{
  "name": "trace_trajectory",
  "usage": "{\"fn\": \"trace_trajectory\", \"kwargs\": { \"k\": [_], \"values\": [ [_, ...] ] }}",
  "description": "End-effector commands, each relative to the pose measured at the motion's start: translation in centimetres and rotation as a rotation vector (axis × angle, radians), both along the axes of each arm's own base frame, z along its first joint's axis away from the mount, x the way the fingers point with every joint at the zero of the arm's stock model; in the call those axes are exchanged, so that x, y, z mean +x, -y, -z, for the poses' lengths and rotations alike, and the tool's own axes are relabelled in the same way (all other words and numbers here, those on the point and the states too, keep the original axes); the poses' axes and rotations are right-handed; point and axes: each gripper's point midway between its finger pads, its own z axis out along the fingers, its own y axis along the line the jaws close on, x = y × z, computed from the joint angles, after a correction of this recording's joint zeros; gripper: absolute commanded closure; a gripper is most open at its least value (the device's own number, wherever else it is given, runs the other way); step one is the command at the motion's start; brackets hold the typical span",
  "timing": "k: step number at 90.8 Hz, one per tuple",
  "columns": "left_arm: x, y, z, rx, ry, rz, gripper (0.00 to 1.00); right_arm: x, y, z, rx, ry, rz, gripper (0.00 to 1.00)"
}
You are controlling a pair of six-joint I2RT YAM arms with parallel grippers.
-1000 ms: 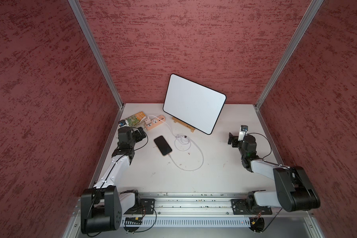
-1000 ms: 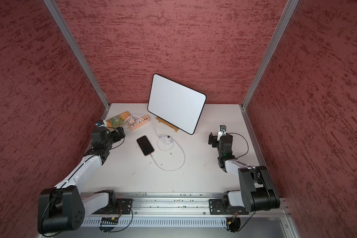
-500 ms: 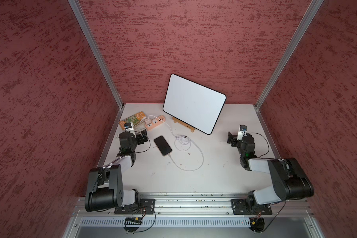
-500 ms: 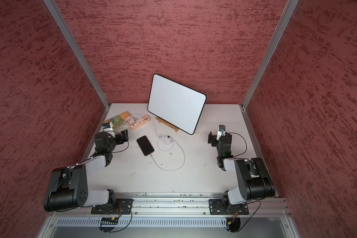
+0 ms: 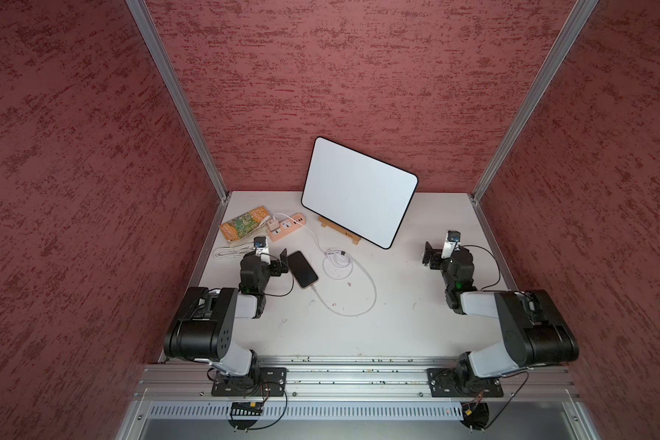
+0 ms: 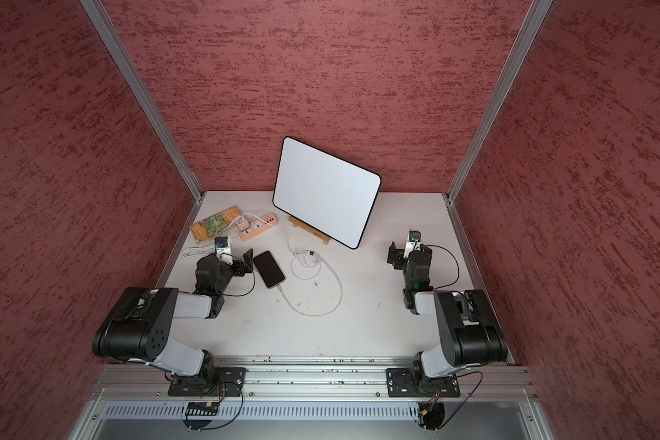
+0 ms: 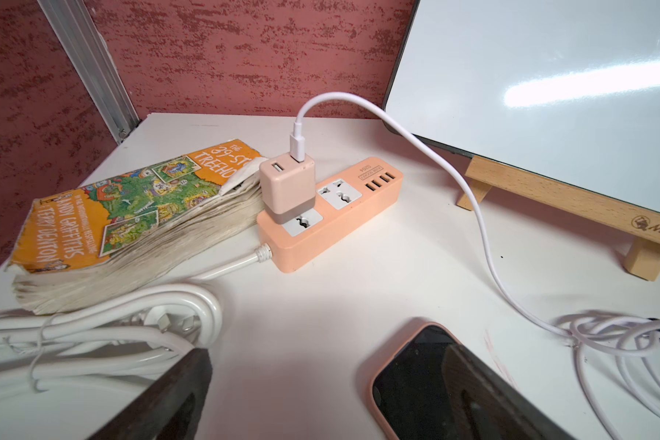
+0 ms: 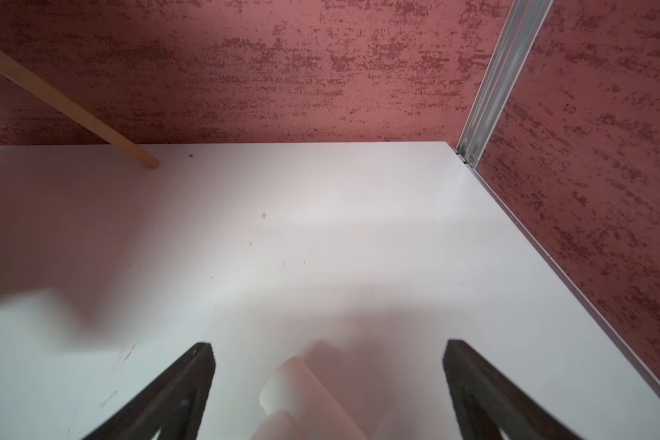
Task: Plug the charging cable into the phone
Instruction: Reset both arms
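**Cable tip at the phone, both pincers apart**

On the white tabletop (image 5: 359, 335), the charging cable (image 7: 485, 236) loops nearest, and its tip meets the near edge of the phone (image 5: 302, 269), which lies flat. The left pincer (image 7: 326, 352) gapes empty, one finger just beside the phone's far end. The right pincer (image 8: 327, 344) gapes over bare tabletop, well apart. Farther back, the cable reaches a charger in the peach power strip (image 5: 284, 228).

Robotics lab cell: maroon textured wall panels (image 5: 340, 76), silver aluminium corner posts (image 5: 176, 103), white tabletop (image 5: 397, 324); aluminium base rail (image 5: 359, 375) along the table's near edge.
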Motion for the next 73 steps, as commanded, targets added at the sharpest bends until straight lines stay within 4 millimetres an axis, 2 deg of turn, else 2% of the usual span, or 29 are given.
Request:
{"fn": "trace_trajectory", "kwargs": {
  "k": [1, 4, 18, 73],
  "values": [
    [0.6, -1.0, -2.3, 0.036, 0.095, -0.061, 0.0, -0.6, 0.1, -0.3, 0.009, 0.059, -0.001, 0.01],
    [0.7, -1.6, -2.3, 0.031, 0.088, -0.097, 0.0, -0.6, 0.0, -0.8, 0.012, 0.079, -0.007, 0.01],
    [0.9, -3.4, -2.2, -0.002, 0.073, -0.187, 0.0, 0.2, 0.2, -0.1, 0.015, 0.024, 0.005, 0.01],
    [1.0, -3.2, -2.1, -0.011, 0.066, -0.163, 0.0, 0.1, 0.2, -0.1, 0.015, 0.026, 0.006, 0.01]
  ]
}}
